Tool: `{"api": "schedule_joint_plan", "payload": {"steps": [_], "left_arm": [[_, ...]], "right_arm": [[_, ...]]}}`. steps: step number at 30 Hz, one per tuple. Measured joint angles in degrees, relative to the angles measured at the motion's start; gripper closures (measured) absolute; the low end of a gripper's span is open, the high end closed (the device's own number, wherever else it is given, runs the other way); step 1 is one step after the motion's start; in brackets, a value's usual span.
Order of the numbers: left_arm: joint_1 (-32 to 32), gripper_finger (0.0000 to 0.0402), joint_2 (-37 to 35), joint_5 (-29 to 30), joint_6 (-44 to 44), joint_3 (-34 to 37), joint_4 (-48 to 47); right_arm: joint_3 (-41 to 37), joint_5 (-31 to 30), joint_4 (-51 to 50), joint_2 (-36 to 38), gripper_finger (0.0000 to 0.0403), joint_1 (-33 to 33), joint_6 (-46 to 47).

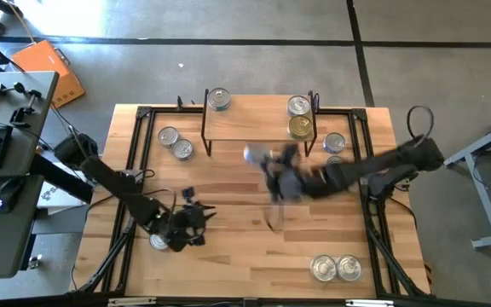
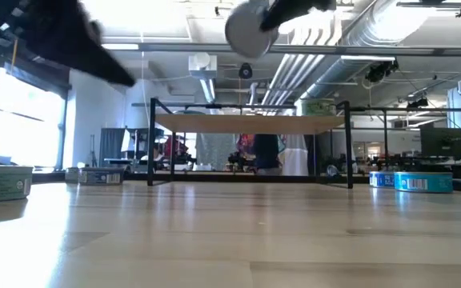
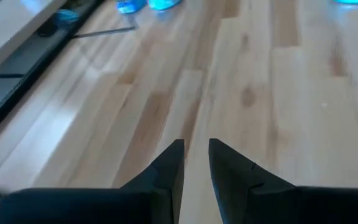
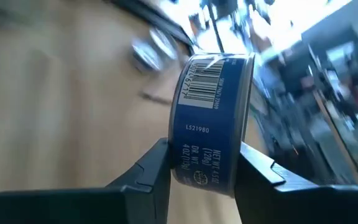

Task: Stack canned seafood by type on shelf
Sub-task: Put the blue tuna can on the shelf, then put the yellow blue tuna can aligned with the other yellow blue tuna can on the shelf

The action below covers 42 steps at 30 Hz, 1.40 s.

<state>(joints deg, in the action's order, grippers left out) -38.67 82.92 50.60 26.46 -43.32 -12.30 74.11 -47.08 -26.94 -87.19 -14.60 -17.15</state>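
The shelf (image 1: 258, 119) (image 2: 246, 124) is a light-wood board on black legs at the table's far side. A silver-topped tin (image 1: 218, 99) stands at its left end; a silver one (image 1: 298, 106) and a gold one (image 1: 300, 127) stand at its right end. My right gripper (image 1: 267, 162) (image 4: 204, 165) is in front of the shelf, high above the table, shut on a blue-labelled tin (image 4: 213, 118) (image 2: 246, 28). My left gripper (image 1: 196, 217) (image 3: 196, 162) hovers low at the near left with a narrow gap between its fingers, beside a tin (image 1: 158, 241). My right gripper pinches the blue-labelled tin between its two fingers, one on each flat end, at the tin's lower rim (image 4: 185, 171). The tin is turned on edge, its label wall and barcode facing the wrist camera. It is lifted clear of the table, about level with the shelf top or higher.
Two tins (image 1: 176, 142) stand on the table left of the shelf and two (image 1: 334, 150) to its right. Two silver-topped tins (image 1: 336, 268) sit near the near right corner. A black frame (image 1: 135, 170) runs along the table's sides. Bare wood lies at the middle.
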Motion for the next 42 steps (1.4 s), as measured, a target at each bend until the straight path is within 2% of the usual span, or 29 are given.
{"api": "schedule_joint_plan", "payload": {"steps": [3, 8, 12, 18, 21, 27, 32, 37, 42], "left_arm": [[-3.4, 0.0337, 0.0, 4.3, 6.7, 2.4, 0.4], [-8.2, 0.0337, 0.4, 9.4, 14.2, 4.5, -0.1], [-10.7, 0.0337, 0.3, 12.1, 16.7, 4.6, 0.5], [-13.0, 0.0337, 0.3, 14.9, 17.0, 4.5, 4.1], [-13.4, 0.0337, 0.3, 15.1, 17.0, 4.5, 5.0], [-13.6, 0.0337, 0.3, 15.2, 17.0, 4.5, 6.4], [-13.6, 0.0337, 0.3, 15.2, 17.0, 4.5, 6.7], [-13.6, 0.0337, 0.3, 15.2, 17.0, 4.5, 7.1], [-13.6, 0.0337, 0.3, 15.1, 17.0, 4.5, 8.3]], "right_arm": [[5.4, 2.8, -5.1, -4.1, 0.0289, 9.2, -4.4], [12.6, 9.6, -5.3, -11.3, 0.0289, 20.3, -9.4], [16.2, 10.8, -9.8, -17.0, 0.0289, 25.5, -13.6], [18.7, 11.2, -10.1, -21.2, 0.0289, 30.3, -16.8], [18.8, 10.7, -9.7, -21.9, 0.0279, 31.9, -17.4], [18.6, 12.2, -9.3, -22.1, 0.0205, 33.1, -17.5], [20.5, 12.1, -10.7, -21.4, 0.0177, 32.0, -17.0], [25.9, 12.0, -18.0, -21.2, 0.0174, 29.4, -10.7], [32.8, 14.2, -34.2, -20.1, 0.0185, 24.2, 3.4]]}}
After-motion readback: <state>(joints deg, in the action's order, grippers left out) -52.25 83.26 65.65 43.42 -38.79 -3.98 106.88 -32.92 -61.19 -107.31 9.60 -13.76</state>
